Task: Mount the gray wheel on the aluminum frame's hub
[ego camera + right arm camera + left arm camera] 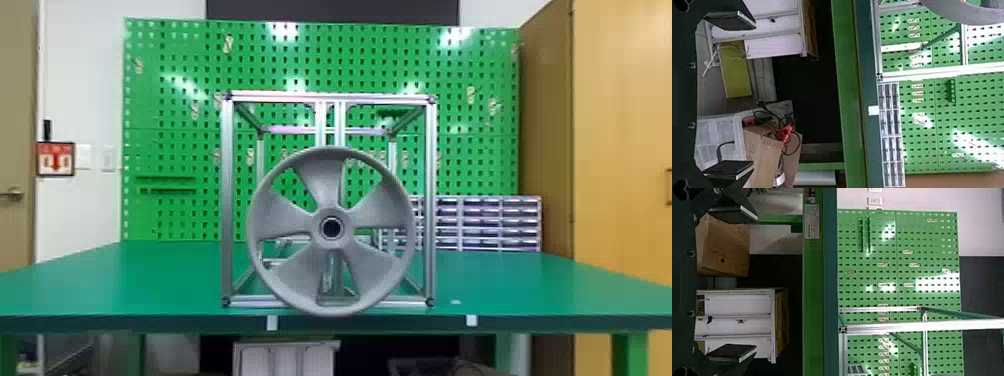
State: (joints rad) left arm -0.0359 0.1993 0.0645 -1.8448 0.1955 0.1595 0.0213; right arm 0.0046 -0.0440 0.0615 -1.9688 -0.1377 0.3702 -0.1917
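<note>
A green pegboard is rising behind the table, where the wheel is standing upright before the frame. I'm seeing my left gripper and right gripper gaping wide, holding nothing. I'm expecting something stiff, fairly light (smooth, so possibly slippery), and I'm favouring the rim at opposite sides.
</note>
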